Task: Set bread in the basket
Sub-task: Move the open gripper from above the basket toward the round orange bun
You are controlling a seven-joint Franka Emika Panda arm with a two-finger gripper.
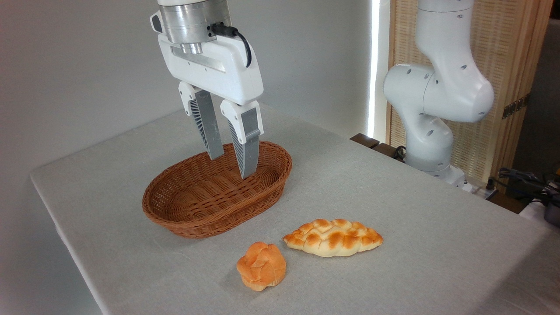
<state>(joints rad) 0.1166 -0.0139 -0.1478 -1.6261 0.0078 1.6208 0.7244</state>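
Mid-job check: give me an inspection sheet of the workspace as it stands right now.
Surface: table under a pale grey cloth, no spills seen.
Job's things: round bun on the cloth at the near edge, outside the basket; basket holds no bread.
Clutter: long braided loaf just right of the bun, close to it.
Gripper: gripper open, empty, fingertips in front of the basket's far rim.
Cables: black cable on the gripper body; more cables off the table at right.
Surroundings: arm base beyond the table, plain wall, slatted screen behind.
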